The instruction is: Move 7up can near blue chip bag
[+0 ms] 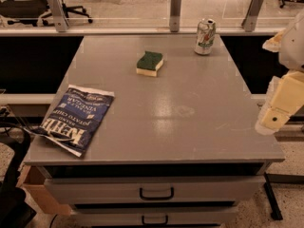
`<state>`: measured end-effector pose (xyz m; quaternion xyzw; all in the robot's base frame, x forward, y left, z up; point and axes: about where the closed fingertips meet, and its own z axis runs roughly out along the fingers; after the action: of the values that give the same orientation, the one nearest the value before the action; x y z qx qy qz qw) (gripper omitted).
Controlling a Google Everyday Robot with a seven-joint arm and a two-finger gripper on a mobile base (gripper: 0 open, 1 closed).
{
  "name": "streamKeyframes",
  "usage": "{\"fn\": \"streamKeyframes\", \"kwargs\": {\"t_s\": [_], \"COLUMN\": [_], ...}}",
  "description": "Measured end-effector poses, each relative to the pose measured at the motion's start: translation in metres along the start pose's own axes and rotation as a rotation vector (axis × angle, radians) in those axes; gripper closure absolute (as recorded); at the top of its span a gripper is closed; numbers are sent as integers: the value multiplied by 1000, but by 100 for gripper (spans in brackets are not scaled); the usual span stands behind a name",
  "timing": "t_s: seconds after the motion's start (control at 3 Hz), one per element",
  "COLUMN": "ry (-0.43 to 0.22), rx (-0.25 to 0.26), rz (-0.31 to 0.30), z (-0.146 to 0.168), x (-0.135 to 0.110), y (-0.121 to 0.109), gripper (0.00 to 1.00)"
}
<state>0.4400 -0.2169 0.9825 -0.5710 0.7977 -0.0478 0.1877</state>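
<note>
The transfer is not yet started: the 7up can [205, 36] stands upright at the far right of the table [190, 132], well apart from the blue chip bag [76, 118] at the near left edge, while the gripper [279, 110] hangs beside the table's right edge, fully open.

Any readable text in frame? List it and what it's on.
"KETT…": blue chip bag, upside down
"POTATO CHIP": same bag
"VINEGAR": same bag
7up can: markings too blurred to read
The hand, beside the right edge of the table: no text
</note>
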Motion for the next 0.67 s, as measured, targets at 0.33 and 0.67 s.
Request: {"fn": "streamKeyframes", "kwargs": {"t_s": [0.33, 0.67], "ry": [-30, -84], "rx": [64, 127], "rz": [177, 343], "z": [23, 55], "x": [17, 42], "y": [-14, -28], "gripper": [0, 0]}}
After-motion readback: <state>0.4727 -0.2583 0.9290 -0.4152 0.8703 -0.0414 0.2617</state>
